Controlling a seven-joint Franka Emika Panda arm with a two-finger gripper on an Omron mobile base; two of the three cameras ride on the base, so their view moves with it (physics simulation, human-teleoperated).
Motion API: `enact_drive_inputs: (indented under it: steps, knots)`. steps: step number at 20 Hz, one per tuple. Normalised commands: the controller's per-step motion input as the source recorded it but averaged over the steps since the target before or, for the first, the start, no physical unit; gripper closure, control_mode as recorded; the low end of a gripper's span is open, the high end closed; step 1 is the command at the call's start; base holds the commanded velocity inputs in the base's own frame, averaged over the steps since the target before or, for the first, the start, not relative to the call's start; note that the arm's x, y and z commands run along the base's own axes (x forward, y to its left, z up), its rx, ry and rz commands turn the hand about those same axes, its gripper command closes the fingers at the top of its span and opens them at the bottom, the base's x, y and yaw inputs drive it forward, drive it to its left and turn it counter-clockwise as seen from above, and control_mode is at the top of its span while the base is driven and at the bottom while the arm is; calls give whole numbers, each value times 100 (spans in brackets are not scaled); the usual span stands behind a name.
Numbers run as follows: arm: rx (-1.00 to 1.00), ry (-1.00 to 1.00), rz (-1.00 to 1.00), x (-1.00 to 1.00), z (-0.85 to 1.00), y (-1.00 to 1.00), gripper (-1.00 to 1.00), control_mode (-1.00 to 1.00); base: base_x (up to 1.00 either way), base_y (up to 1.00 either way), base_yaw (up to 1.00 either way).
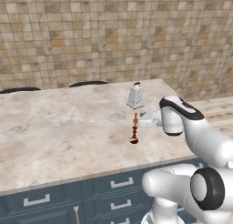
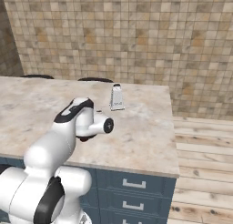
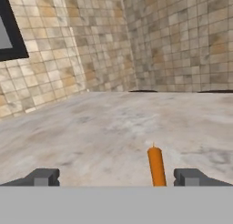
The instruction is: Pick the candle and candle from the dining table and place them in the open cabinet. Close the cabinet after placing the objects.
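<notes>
**Jaws wide at the candle**

My gripper point(image 3: 116, 177) is fully open, holding nothing. Red candle point(image 1: 134, 129) stands upright on the table point(image 1: 54, 127), between my fingers point(image 3: 43, 177), nearer the right one. Grater point(image 1: 135, 95) stands just behind.

orange-red candle point(image 3: 156, 166), beige marbled dining table point(image 1: 68, 127)

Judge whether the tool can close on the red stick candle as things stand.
Probably yes: the tool is open, the candle stands upright between its fingertips, nearer one side, with bare table around; the grater stands apart.
</notes>
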Motion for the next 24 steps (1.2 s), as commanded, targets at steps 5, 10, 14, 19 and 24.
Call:
enact_drive_inputs:
  steps: [5,10,14,19,24]
  knots:
    - [0,0,-6,13,-18,0,-100,-100,0,0,0]
    - [0,0,-4,13,-16,0,-100,-100,0,0,0]
    - [0,-1,-4,24,-12,0,-100,-100,0,0,0]
    - [0,-1,-5,28,-10,0,-100,-100,0,0,0]
    - [0,-1,-5,19,-16,0,-100,-100,0,0,0]
